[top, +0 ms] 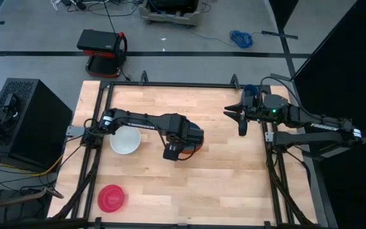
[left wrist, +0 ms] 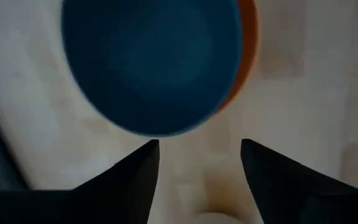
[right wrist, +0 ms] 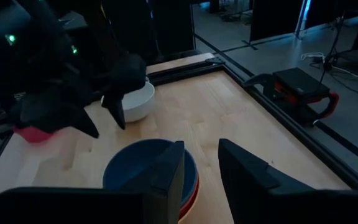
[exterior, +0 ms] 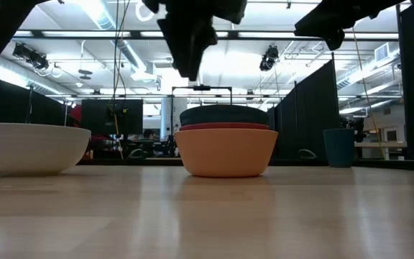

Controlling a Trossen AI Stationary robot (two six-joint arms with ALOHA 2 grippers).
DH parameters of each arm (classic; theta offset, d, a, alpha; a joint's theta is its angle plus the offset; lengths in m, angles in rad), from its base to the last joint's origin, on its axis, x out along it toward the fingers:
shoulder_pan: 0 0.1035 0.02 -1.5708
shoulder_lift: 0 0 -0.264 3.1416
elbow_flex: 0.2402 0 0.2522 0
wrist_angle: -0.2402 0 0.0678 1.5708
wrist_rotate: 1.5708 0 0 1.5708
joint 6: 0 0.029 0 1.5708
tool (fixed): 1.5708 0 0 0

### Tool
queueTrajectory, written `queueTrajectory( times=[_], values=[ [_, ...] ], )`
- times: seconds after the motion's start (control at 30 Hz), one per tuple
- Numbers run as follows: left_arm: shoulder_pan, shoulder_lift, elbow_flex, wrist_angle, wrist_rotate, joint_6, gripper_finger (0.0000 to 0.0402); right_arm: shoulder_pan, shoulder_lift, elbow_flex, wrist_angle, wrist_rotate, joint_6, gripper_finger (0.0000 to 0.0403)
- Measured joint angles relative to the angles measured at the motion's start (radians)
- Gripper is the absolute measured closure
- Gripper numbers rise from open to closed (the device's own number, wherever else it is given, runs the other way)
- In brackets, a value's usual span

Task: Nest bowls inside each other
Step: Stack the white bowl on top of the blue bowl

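Note:
Three bowls are nested in a stack [exterior: 226,147] at the table's middle: orange [exterior: 226,162] at the bottom, red [exterior: 225,126] in it, teal-blue [left wrist: 151,62] on top. The white bowl [top: 125,140] stands on its base to the stack's left. The magenta-pink bowl [top: 111,198] sits near the front left corner. My left gripper [left wrist: 197,155] hangs open above the table just beside the stack, pointing down, clear of the teal-blue rim. My right gripper [top: 239,117] waits open and raised at the table's right, with nothing between its fingers.
A black frame [top: 170,84] runs round the wooden table. A black box [top: 27,117] stands off the left edge and a red-and-black device [top: 103,48] on the floor behind. Bare wood lies in front of the stack and to its right.

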Motion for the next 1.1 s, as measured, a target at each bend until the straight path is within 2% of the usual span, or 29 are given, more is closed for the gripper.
queueTrajectory(
  times=[0.17, 0.33, 0.5, 1.0, 1.1],
  values=[
    [-0.016, -0.065, -0.079, -0.012, 0.011, -0.059, 0.019, 0.007, 0.0, 0.0, -0.022, -0.003, -0.002, 0.0316],
    [-0.015, -0.174, -0.182, -0.002, -0.144, -0.159, 0.0198, 0.018, 0.0, 0.0, -0.027, -0.003, -0.008, 0.0316],
    [-0.017, -0.372, -0.374, 0.138, -0.197, -0.279, 0.0206, 0.023, 0.0, 0.0, -0.031, -0.003, -0.023, 0.0316],
    [-0.035, -0.832, -1.05, 0.372, -0.033, -0.732, 0.0212, 0.023, 0.0, 0.0, -0.035, -0.004, -0.028, 0.0316],
    [-0.036, -0.857, -1.144, 0.417, 0.027, -0.759, 0.0212, 0.023, 0.0, 0.0, -0.035, -0.004, -0.028, 0.0316]
  ],
)
